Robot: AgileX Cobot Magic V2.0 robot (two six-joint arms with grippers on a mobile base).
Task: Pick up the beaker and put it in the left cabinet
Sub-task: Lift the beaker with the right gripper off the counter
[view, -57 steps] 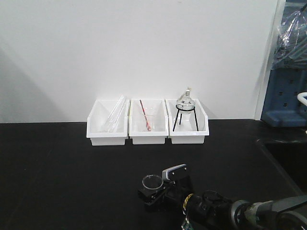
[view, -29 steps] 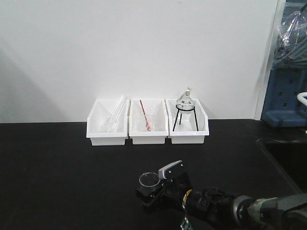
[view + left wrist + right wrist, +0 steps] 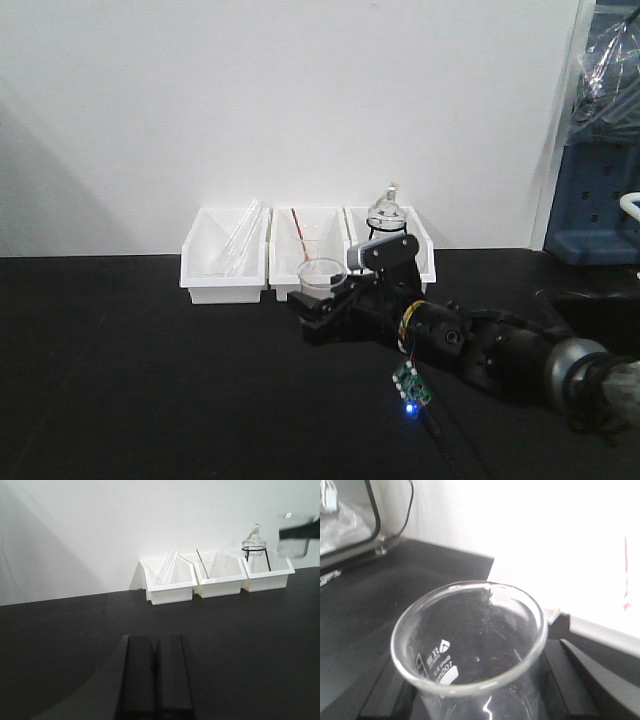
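The beaker point(image 3: 320, 274) is a small clear glass cylinder with a flared rim. My right gripper point(image 3: 324, 304) is shut on it and holds it upright above the black table, in front of the middle white bin. In the right wrist view the beaker point(image 3: 470, 645) fills the frame, with white marks on its wall and black fingers point(image 3: 572, 680) on both sides. It also shows at the top right of the left wrist view point(image 3: 295, 535). My left gripper point(image 3: 155, 641) is shut and empty, well above the table. The left cabinet is the left white bin.
Three white bins stand against the wall: the left bin point(image 3: 225, 270) holds long glass tubes point(image 3: 238, 240), the right bin point(image 3: 425, 268) holds a round flask on black wire legs point(image 3: 386, 214). Blue equipment point(image 3: 600, 200) stands at right. A small lit circuit board point(image 3: 410, 388) hangs below my right arm.
My right gripper has lifted the beaker from low near the table's front up to the height of the bins. The arm has risen with it.
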